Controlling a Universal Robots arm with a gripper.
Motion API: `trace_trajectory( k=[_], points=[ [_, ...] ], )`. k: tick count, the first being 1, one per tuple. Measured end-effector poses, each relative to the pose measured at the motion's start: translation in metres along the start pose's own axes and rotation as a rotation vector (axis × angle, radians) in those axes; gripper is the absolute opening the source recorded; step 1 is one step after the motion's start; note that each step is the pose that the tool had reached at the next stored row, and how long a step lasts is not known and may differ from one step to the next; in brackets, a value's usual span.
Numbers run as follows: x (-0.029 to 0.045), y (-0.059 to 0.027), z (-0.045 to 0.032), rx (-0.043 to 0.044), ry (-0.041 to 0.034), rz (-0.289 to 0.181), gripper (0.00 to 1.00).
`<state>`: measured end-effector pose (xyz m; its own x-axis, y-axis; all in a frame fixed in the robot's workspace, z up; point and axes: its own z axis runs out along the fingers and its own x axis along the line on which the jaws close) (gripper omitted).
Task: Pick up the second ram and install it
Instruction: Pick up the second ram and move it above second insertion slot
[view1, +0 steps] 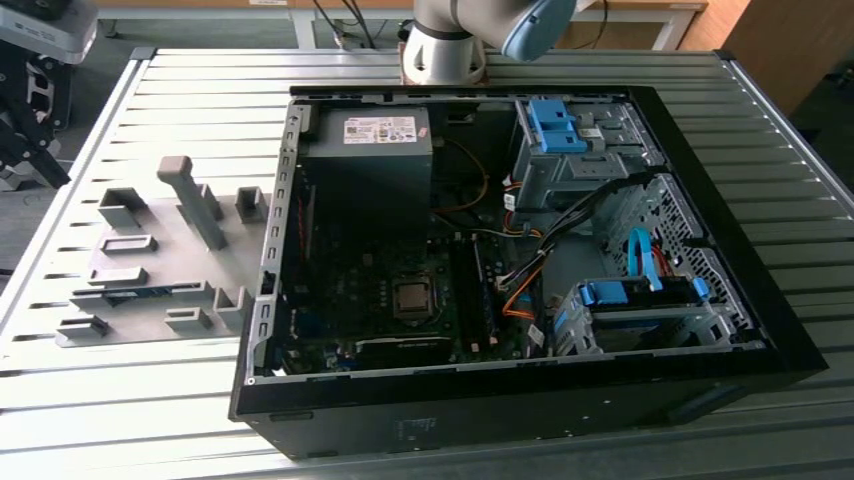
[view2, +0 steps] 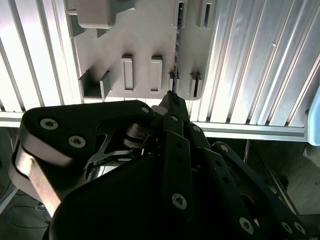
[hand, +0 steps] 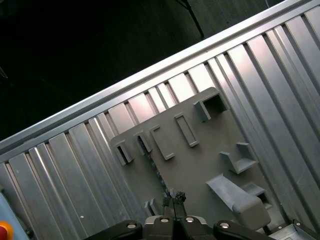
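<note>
The second ram (view1: 158, 292) is a thin blue stick standing on edge in the grey holder plate (view1: 160, 250) at the exterior view's left. Both wrist views look down on it edge-on, as a narrow dark line (view2: 176, 55) (hand: 156, 172) between small grey blocks. My gripper (view2: 169, 97) (hand: 173, 196) hangs well above the plate, its tips lined up over the middle of the stick. The fingers are pressed together with nothing between them.
The open black computer case (view1: 747, 340) lies on the slatted aluminium table (view1: 160, 400), with the motherboard (view1: 387, 290), power supply (view1: 367, 150) and blue drive-bay clips (view1: 554, 125) inside. Tall grey blocks (view1: 194, 200) rise from the holder plate. The table's edge rail (view2: 250, 131) runs close by.
</note>
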<state>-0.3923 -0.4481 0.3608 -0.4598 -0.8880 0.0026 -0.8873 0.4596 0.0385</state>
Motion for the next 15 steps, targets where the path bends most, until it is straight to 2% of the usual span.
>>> trace_trajectory(
  k=[15],
  points=[
    [0.0000,0.0000,0.0000,0.0001,0.0007,-0.018,0.11]
  ],
)
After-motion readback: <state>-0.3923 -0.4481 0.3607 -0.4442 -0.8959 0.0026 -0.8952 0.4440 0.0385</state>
